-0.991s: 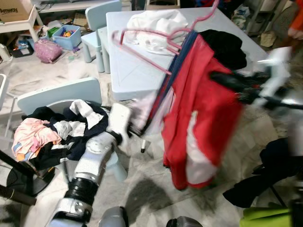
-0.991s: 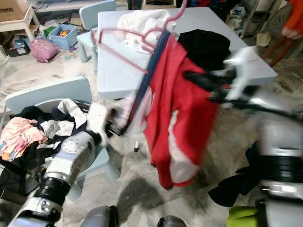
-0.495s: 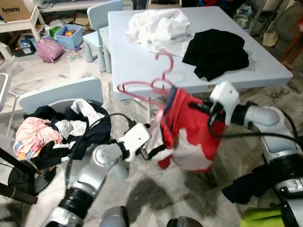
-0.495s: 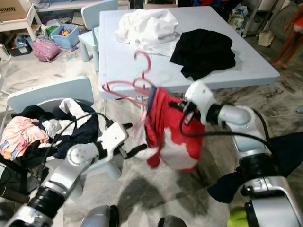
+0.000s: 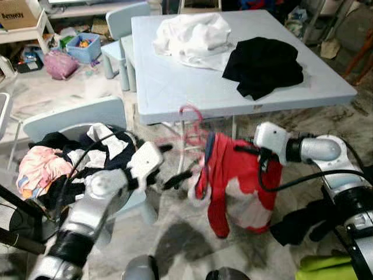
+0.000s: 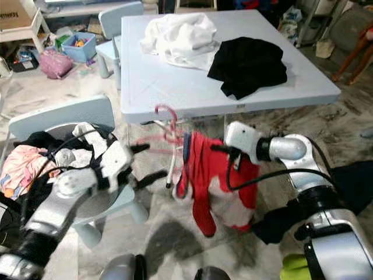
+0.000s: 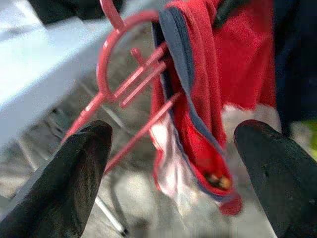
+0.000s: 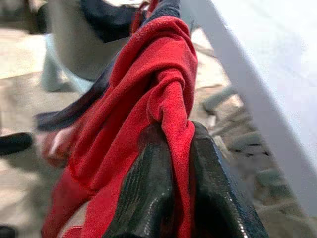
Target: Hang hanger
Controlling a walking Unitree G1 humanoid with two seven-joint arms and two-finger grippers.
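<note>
A red garment (image 5: 236, 181) with white patches and a navy lining hangs in front of the light blue table (image 5: 175, 87), below its front edge. A pink hanger (image 5: 189, 131) pokes out of the garment's top, blurred, hook upward. My right gripper (image 5: 247, 153) is shut on a fold of the red cloth (image 8: 171, 99) and bears the garment. My left gripper (image 5: 178, 162) is to the left of the garment, open wide. In the left wrist view its fingers (image 7: 64, 183) stand well apart, with the hanger (image 7: 124, 79) ahead of them and untouched.
A white cloth (image 5: 192, 35) and a black cloth (image 5: 262, 64) lie on the table. At the left, a pale blue chair (image 5: 70, 119) holds a pile of clothes (image 5: 64, 163). Dark clothing (image 5: 303, 221) lies on the floor at right. Boxes and toys clutter the far left.
The garment and hanger have come down from in front of the tabletop to below its edge. My left gripper has moved only a little and now stands open, apart from the cloth.
</note>
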